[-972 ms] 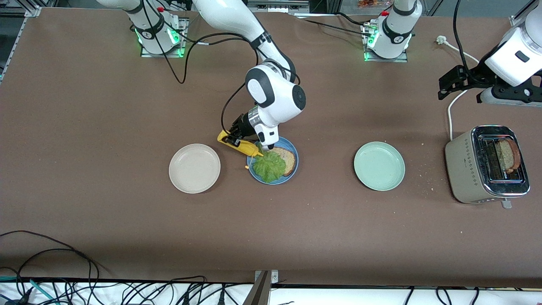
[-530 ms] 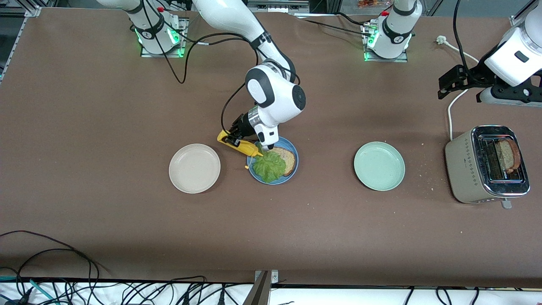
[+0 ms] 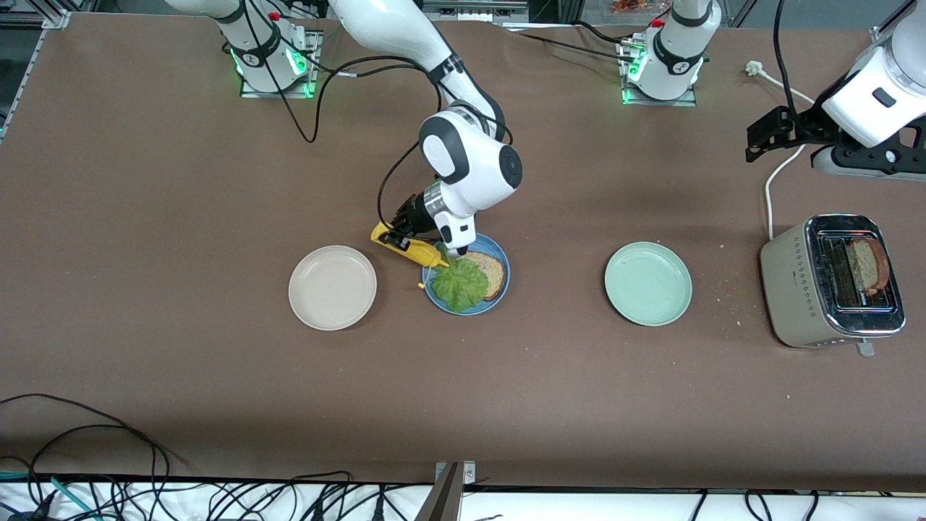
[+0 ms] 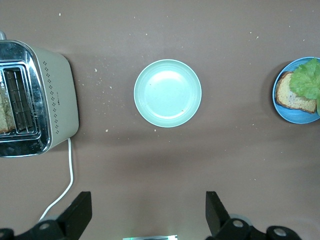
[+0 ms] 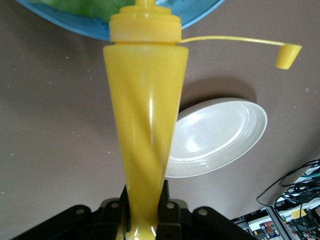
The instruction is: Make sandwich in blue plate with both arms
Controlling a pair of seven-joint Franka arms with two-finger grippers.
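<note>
— What's going on over the table as seen from the front?

— The right arm's black two-finger gripper [image 3: 396, 233] is clenching a yellow plastic squeeze bottle [image 3: 409, 250], tipping it so the nozzle is pointing over the rim of the round medium-blue plate [image 3: 503, 271]. On that plate a square tan bread slice with a brown crust [image 3: 490, 273] is lying under a ruffled green lettuce leaf [image 3: 460, 284]. A cream-white round plate [image 3: 332, 287] is sitting beside the blue one toward the right arm's end of the table, and a pale green round plate [image 3: 647, 283] is sitting toward the left arm's end. Past it, a beige toaster with a chrome top [image 3: 830, 281] is holding a second bread slice [image 3: 869, 263] in its slot. The left arm's black gripper [image 3: 768, 134] is waiting in the air above the toaster's white cord [image 3: 771, 189].

— And from the left wrist?

— The left gripper's fingers [image 4: 80, 212] are standing released, wide apart, gripping nothing. The green plate is lying between the toaster and the blue plate.

— The right wrist?

— The fingers are pinching the bottle's base, and its small yellow cap [image 5: 288, 54] is dangling off a thin tether. The nozzle is hanging over the blue plate's edge, with the white plate lying just beside.
</note>
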